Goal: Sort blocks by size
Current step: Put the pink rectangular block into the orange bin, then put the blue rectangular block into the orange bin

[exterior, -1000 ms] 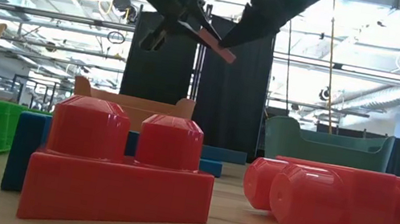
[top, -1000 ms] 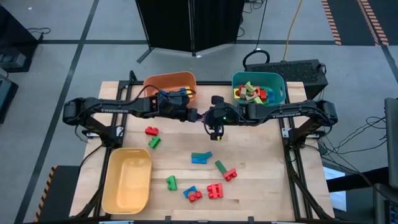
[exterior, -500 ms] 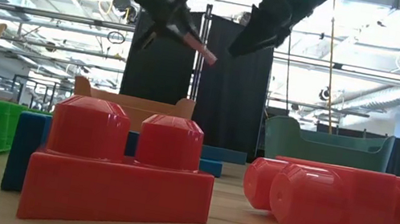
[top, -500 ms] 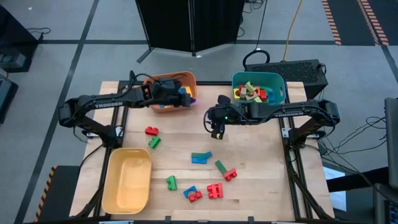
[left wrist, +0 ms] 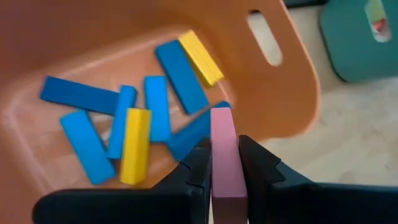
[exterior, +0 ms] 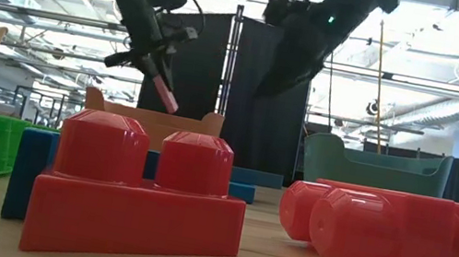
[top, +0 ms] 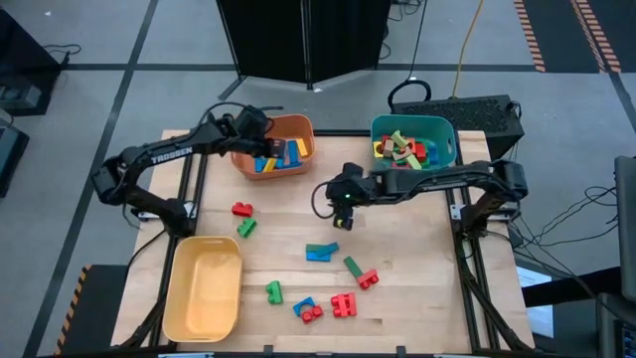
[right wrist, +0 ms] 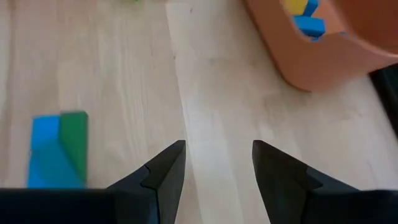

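My left gripper (top: 260, 126) is above the orange bin (top: 298, 127) at the far left and is shut on a pink flat bar (left wrist: 223, 152); the bar also shows in the low view (exterior: 164, 95). Several blue and yellow bars (left wrist: 147, 118) lie in that bin. My right gripper (top: 338, 207) is open and empty above the table's middle, its fingers apart in the right wrist view (right wrist: 217, 163). Loose red, green and blue blocks (top: 320, 252) lie flat on the near half of the table. My left gripper pinches the pink bar's two broad faces (left wrist: 222, 163) between its two fingers (left wrist: 198, 167). The fingers slant down from above and lie along the bar. The bar's free end (exterior: 166, 103) sticks out beyond the fingertips, tilted downward and clear of the bin.
A teal bin (top: 443, 149) with mixed blocks stands at the far right. A yellow bin (top: 204, 288) stands at the near left. In the low view, a red studded brick (exterior: 140, 190) and other blocks stand close to the camera. A blue and green block (right wrist: 59, 149) lies below my right gripper.
My left gripper has carried the pink bar from the table's middle, where it was beside my right gripper, toward the far left edge. It is now over the orange bin and has tipped downward. My right gripper has stayed near the middle.
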Robot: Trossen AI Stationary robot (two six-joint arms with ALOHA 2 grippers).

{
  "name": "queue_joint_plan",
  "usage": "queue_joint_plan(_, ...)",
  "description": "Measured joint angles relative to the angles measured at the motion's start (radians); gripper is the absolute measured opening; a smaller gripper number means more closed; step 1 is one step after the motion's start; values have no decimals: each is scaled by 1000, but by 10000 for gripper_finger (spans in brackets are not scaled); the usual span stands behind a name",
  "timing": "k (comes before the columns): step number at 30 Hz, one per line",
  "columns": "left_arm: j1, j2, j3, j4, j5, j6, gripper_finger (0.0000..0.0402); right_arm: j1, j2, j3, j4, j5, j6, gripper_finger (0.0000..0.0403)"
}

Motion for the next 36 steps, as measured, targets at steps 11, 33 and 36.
queue_joint_plan(11,108,78,0,-4,-21,31,49,10,122,-1,15,-129,-83,173)
queue_joint_plan(33,137,182,0,33,21,38,152,99,153,-1,2,-317,-161,172)
queue_joint_plan(36,137,175,0,50,94,65,153,108,156,-2,-2,-333,-160,172)
